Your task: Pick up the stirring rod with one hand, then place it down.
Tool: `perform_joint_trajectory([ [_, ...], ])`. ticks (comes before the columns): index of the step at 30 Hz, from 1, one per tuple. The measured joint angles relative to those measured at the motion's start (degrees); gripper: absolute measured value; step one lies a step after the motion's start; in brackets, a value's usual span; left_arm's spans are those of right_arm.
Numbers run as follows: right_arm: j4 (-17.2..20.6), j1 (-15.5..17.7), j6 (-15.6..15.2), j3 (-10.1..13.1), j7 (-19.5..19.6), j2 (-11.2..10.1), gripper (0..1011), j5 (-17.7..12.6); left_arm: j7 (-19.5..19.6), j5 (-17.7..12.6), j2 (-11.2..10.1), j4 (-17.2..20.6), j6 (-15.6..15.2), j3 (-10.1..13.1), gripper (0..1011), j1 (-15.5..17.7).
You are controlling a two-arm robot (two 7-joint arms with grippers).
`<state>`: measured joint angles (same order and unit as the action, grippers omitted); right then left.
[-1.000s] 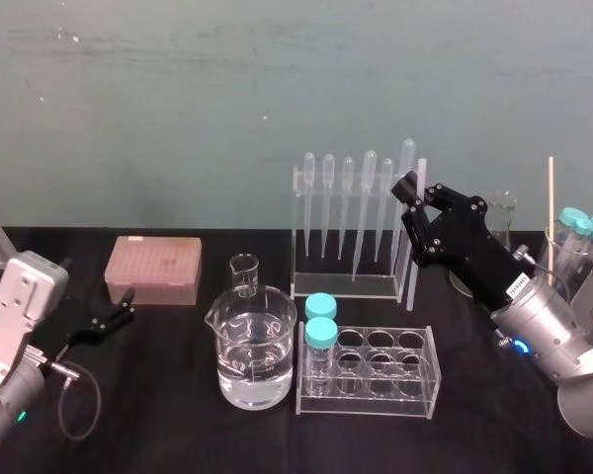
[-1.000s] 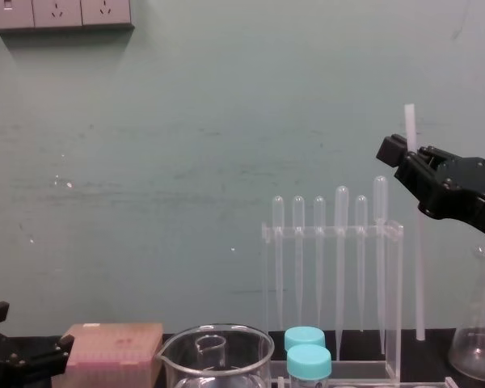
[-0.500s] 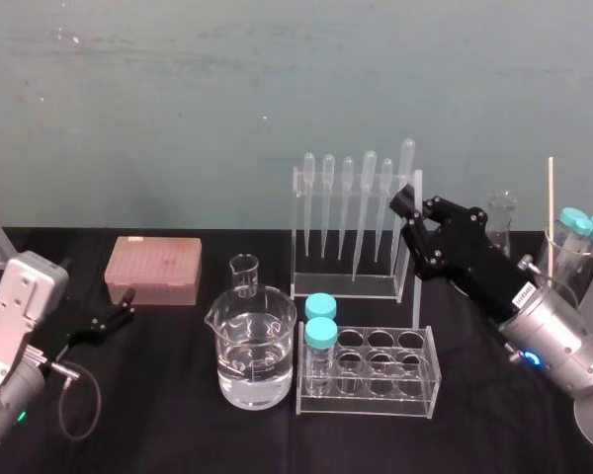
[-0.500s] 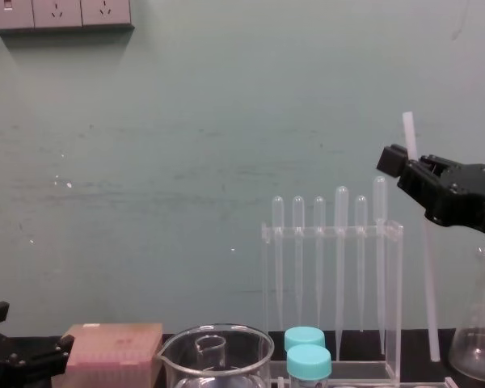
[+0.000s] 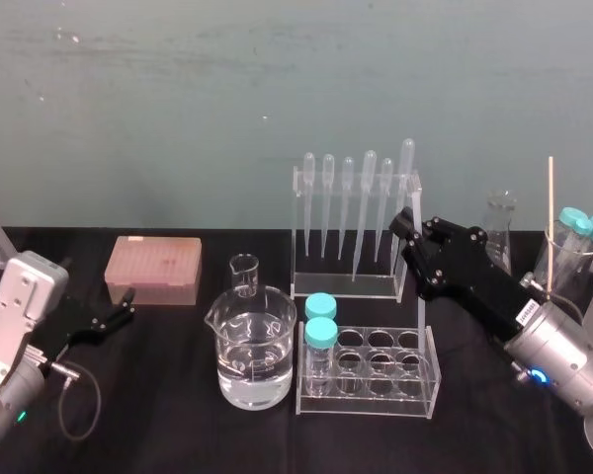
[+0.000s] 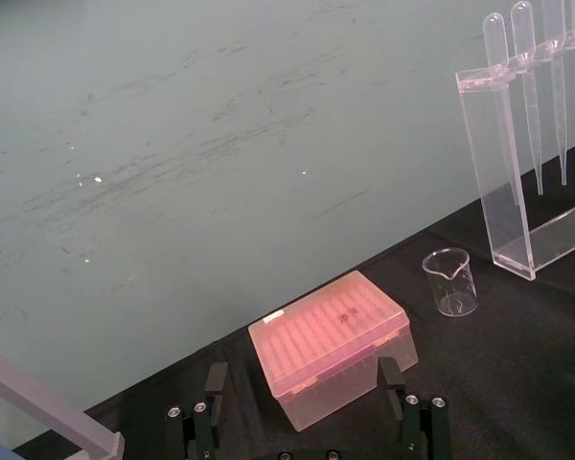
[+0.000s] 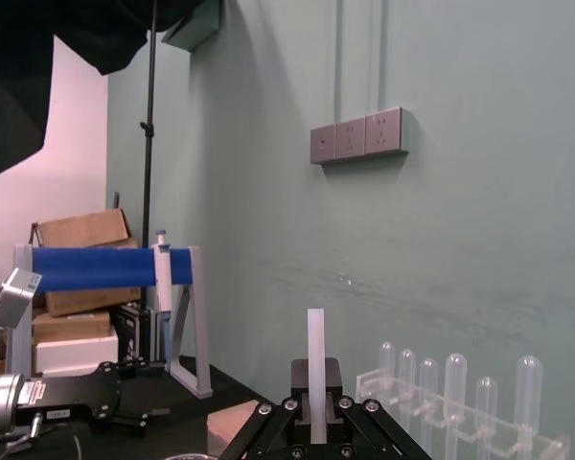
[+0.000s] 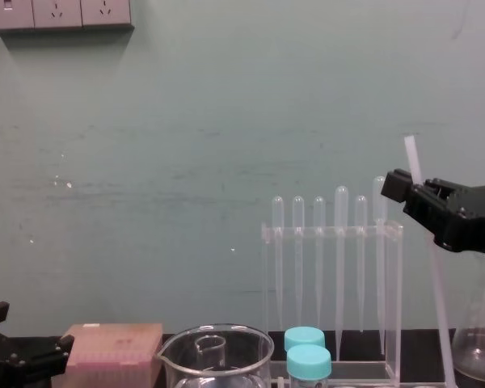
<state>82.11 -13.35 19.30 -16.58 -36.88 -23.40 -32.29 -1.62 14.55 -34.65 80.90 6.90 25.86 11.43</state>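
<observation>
Wall (image 8: 186,162): teal-green, matt, scuffed and scratched.
Socket strip (image 8: 59,14): grey, three outlets, upper left of the chest view.
Table covering (image 5: 178,415): black cloth.
Cardboard boxes (image 7: 81,230): stacked against a pale pink wall (image 7: 77,144).
Stand pole (image 7: 150,144): black, upright.

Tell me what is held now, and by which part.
The right gripper holds the stirring rod near its upper end; the long part hangs below. The left gripper, beside the pink box, holds nothing.
</observation>
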Motion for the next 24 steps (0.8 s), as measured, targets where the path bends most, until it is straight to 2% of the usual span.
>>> perform_joint_trajectory([
  [12,-0.57,0.21,-0.60,-0.08,-0.05,-0.57,69,0.30,0.00,0.00,0.00,0.00,0.00,0.00,1000,0.00],
  [24,-6.41,-2.86,-0.15,-1.45,-2.85,0.19,70,-0.25,0.00,0.00,0.00,0.00,0.00,0.00,1000,0.00],
])
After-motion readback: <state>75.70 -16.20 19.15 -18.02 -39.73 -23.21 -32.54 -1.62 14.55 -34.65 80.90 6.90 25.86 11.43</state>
